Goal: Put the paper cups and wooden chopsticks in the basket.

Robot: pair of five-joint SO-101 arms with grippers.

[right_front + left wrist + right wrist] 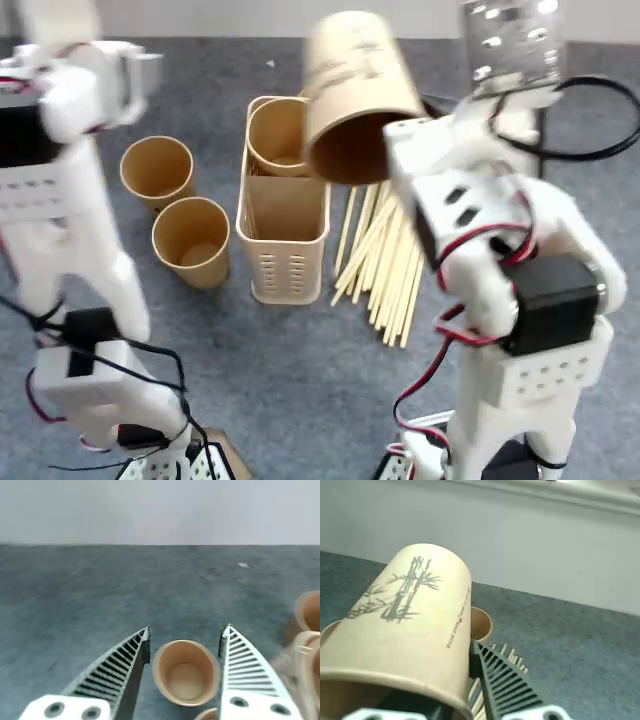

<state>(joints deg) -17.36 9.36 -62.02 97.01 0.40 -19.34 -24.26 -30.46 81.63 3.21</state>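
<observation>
1. The held paper cup, printed with bamboo, hangs tilted on its side in the air. It is over the far end of the basket and the top of the wooden chopsticks, with its open mouth turned toward the high camera.
2. The right gripper has its fingers clamped on this cup near the rim, one finger lying along the outside wall.
3. A second cup stands upright inside the far end of the basket.
4. The basket, cream with slotted walls, stands upright on the grey carpet between the two arms.
5. The wooden chopsticks lie in a loose fan on the carpet just beside the basket, on the right arm's side.
6. On the basket's other side, the far loose cup and the near loose cup stand upright on the carpet, close together. Whether they touch cannot be told.
7. The left gripper hangs above the far loose cup with its fingers spread wide apart. The cup's mouth shows between the fingertips, on the carpet below.
</observation>
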